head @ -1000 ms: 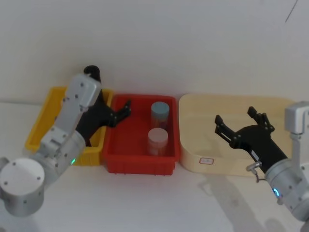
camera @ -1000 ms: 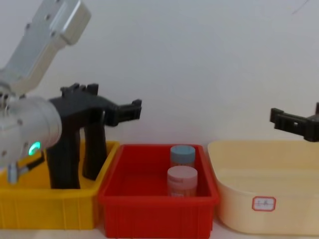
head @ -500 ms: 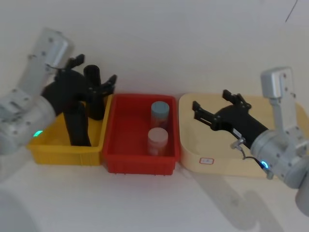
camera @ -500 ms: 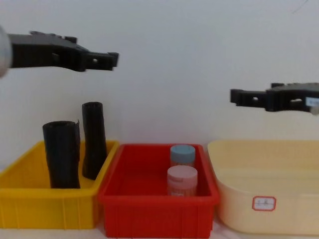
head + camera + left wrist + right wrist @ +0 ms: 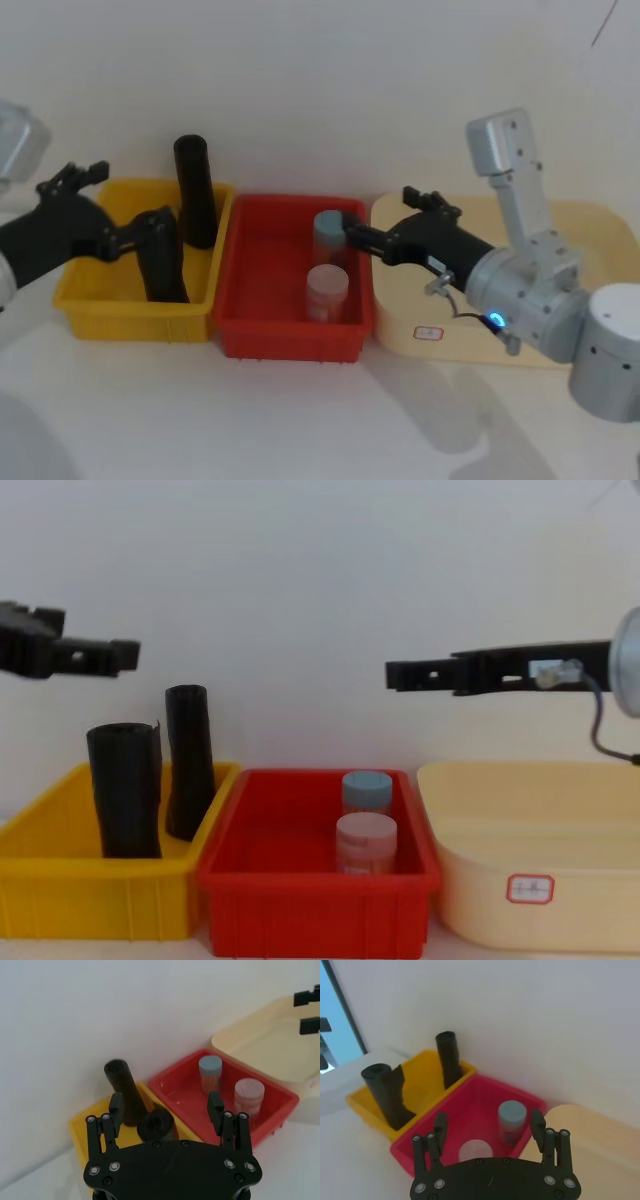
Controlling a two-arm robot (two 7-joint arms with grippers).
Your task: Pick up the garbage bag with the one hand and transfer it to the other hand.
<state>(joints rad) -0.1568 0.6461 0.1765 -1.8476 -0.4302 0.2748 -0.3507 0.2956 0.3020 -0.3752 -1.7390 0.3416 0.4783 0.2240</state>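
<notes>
The garbage bag (image 5: 125,790) is a thick black roll with a loose flap. It stands upright in the yellow bin (image 5: 100,900), also seen as the garbage bag (image 5: 165,255) (image 5: 156,1126) (image 5: 385,1095). My left gripper (image 5: 120,205) (image 5: 166,1102) hovers open and empty above the bin, well above the roll and to its left. My right gripper (image 5: 385,215) (image 5: 488,1120) is open and empty, stretched out level over the red bin's right side, high above the jars.
A slimmer black roll (image 5: 188,762) stands behind the thick one in the yellow bin. The red bin (image 5: 310,910) holds a blue-lidded jar (image 5: 331,235) and a pink-lidded jar (image 5: 327,290). A cream tub (image 5: 540,900) sits on the right. A white wall is close behind.
The left gripper has drawn back to the left and dropped lower after rising out of the yellow bin. The right gripper has reached further left, from over the cream tub to over the red bin.
</notes>
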